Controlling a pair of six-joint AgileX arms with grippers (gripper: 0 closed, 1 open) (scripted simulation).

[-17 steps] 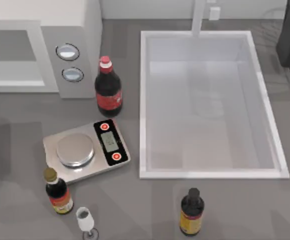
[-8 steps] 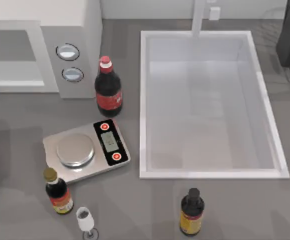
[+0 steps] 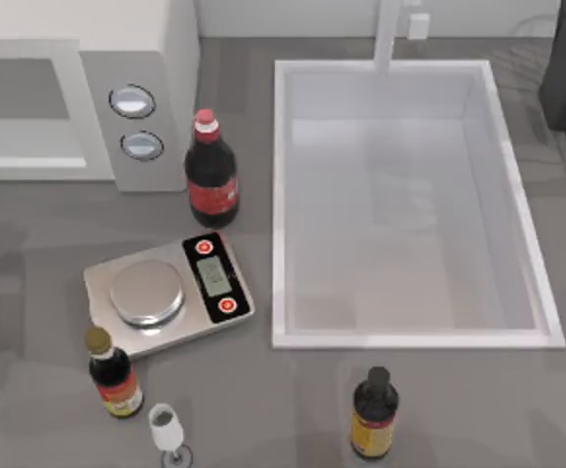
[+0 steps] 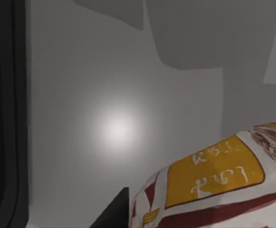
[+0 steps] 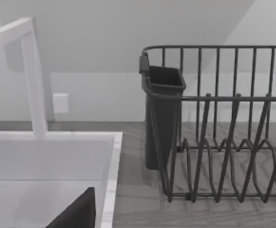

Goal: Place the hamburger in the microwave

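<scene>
The microwave [image 3: 170, 58] stands at the table's back left, white, with a grey panel and two silver dials. In the left wrist view the hamburger [image 4: 214, 185], in a yellow, white and red wrapper, sits very close to the camera against a pale lit wall [image 4: 118, 128] with a dark upright edge beside it. My left gripper [image 4: 126, 213] is shut on the hamburger, and one dark finger [image 4: 114, 213] presses against the wrapper. My right gripper [image 5: 76, 216] stays out of the top view, its camera facing the sink's back right corner.
A big white sink [image 3: 409, 336] with a faucet [image 3: 388, 34] takes up the right half. A silver scale [image 3: 205, 327], a red-capped bottle [image 3: 210, 180], two sauce bottles [image 3: 115, 375] [image 3: 373, 414] and a small glass [image 3: 169, 434] stand in front. A dark dish rack [image 5: 223, 133] is at the back right.
The dark bit of my left arm at the top view's left edge has slipped out of sight. The shadow on the table before the microwave has shrunk. Nothing else moved.
</scene>
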